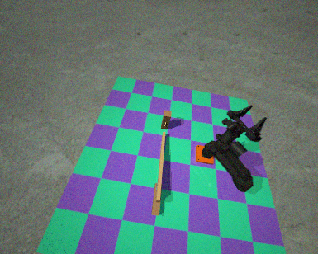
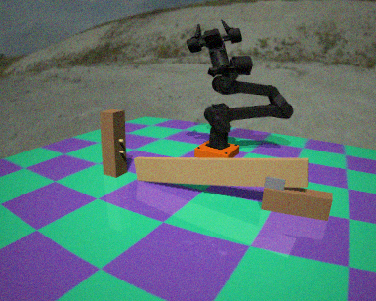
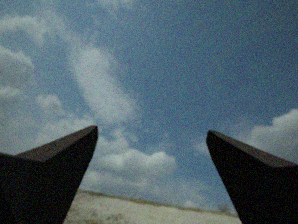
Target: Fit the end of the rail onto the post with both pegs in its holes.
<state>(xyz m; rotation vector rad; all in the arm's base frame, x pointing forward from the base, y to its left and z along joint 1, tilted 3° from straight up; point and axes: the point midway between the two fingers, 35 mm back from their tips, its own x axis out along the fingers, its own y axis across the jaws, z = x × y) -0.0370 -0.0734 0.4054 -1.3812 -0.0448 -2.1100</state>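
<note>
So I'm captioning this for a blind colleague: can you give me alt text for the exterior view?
A long wooden rail slopes across a green-and-purple checkered mat, its right end on a low wooden block and its left end down beside a short upright post with two pegs, not yet fitted on. Behind it, the black arm rears up with its open gripper empty.

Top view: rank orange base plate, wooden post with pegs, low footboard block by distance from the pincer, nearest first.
1. Orange square base plate: nearest of the three, just below-left of the open black pincer, under the arm.
2. Short wooden post with two pegs: farther left, at the long wooden rail's upper end.
3. Low wooden footboard block: farthest, at the rail's lower end.
</note>
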